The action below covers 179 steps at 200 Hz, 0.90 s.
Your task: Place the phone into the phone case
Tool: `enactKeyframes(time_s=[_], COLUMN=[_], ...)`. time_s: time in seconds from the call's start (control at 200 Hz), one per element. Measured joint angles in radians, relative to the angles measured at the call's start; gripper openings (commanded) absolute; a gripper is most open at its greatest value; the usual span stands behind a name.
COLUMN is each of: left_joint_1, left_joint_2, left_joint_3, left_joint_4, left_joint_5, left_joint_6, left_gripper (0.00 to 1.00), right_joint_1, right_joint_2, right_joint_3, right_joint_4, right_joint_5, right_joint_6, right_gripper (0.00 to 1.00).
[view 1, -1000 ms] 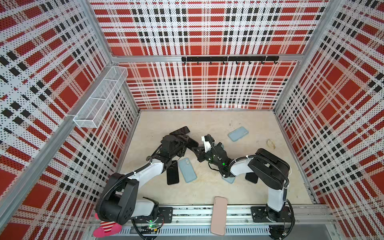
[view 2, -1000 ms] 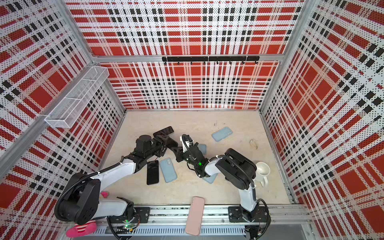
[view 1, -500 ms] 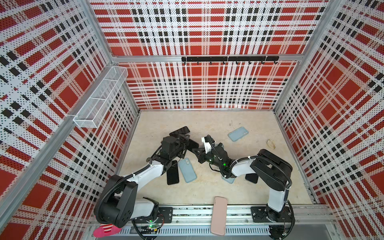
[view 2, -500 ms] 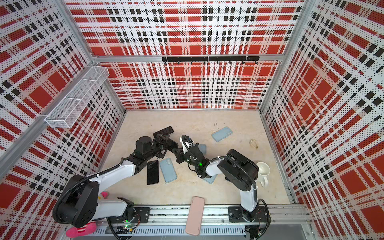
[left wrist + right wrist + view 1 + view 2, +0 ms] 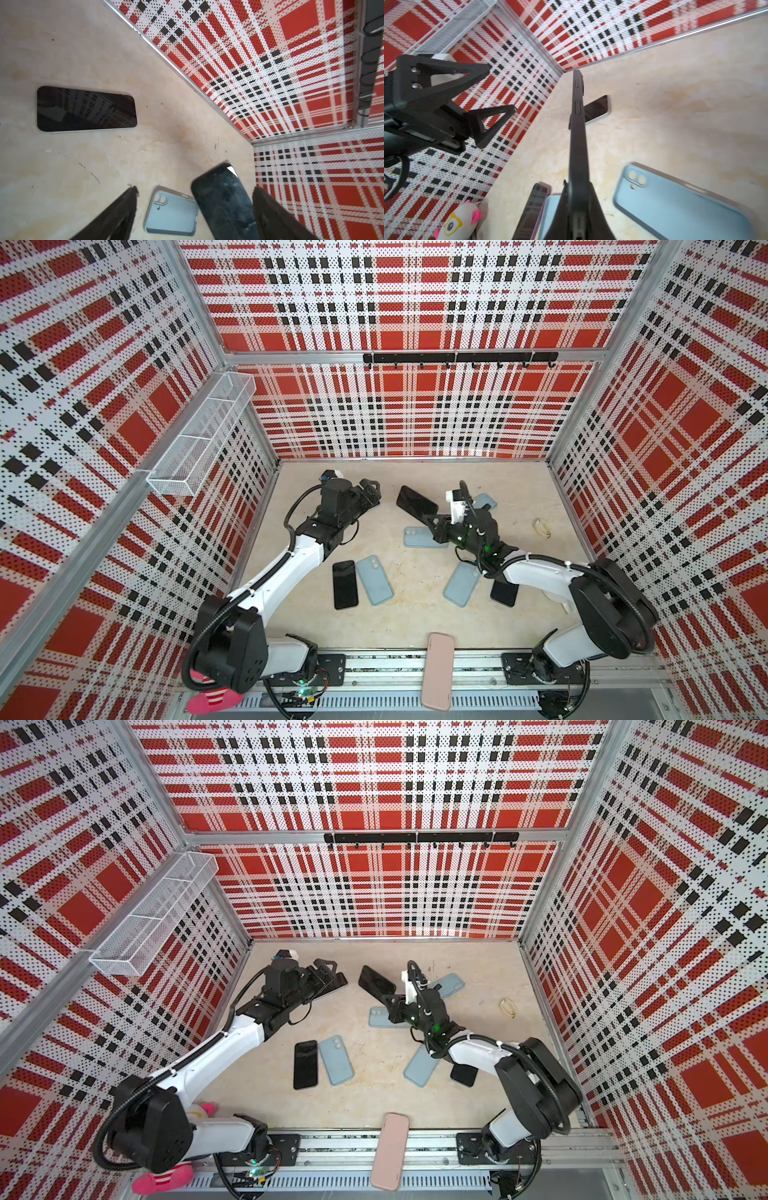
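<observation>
My right gripper (image 5: pixel 432 519) (image 5: pixel 578 187) is shut on the lower end of a black phone (image 5: pixel 415 501) (image 5: pixel 376 982) and holds it tilted above the floor. In the right wrist view the phone (image 5: pixel 577 124) shows edge-on, with a dark rim and raised side buttons that look like a black case around it. My left gripper (image 5: pixel 374 490) (image 5: pixel 329 971) (image 5: pixel 194 189) hangs open to the phone's left, apart from it and holding nothing. A light blue case (image 5: pixel 424 537) (image 5: pixel 171 214) lies under the held phone.
More light blue cases (image 5: pixel 375 580) (image 5: pixel 461 585) (image 5: pixel 484 502) and black phones (image 5: pixel 345 584) (image 5: pixel 504 593) (image 5: pixel 338 982) lie on the floor. A pink case (image 5: pixel 437 672) rests on the front rail. A rubber band (image 5: pixel 541 526) lies at the right, and a wire basket (image 5: pixel 199 439) hangs on the left wall.
The two grippers, close together a second ago, have drawn apart. The left one has moved toward the back wall with its jaws open. The right one has shifted right, still holding the black phone.
</observation>
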Motion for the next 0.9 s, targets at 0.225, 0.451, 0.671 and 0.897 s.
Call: enactKeyframes(time_s=[0.225,0.451,0.671,0.897], left_joint_1=[-0.007,-0.03,-0.05,-0.053], left_joint_2=[0.241,0.367,0.414,0.418], left_joint_3=[0.156,0.283,0.298,0.249], left_joint_4=[-0.12,-0.169,-0.204,-0.223], left_joint_5=[0.009,0.064,0.134,0.195], left_joint_6=[0.241,0.394,0.487,0.55], left_gripper=[0.79,0.78,0.77,0.72], right_joint_1=[-0.177,-0.325,-0.387,-0.393], right_joint_2=[-0.147,-0.138,0.023,0.169], right_joint_3=[0.048,0.183,0.363,0.48], right_joint_4=[-0.375,-0.763,-1.061,-1.217], right_joint_5=[-0.156,-0.313,-0.457,-0.505], right_joint_6=[-0.039,-0.16,-0.332,-0.438], right_gripper=[0.0,0.0,0.0,0.0])
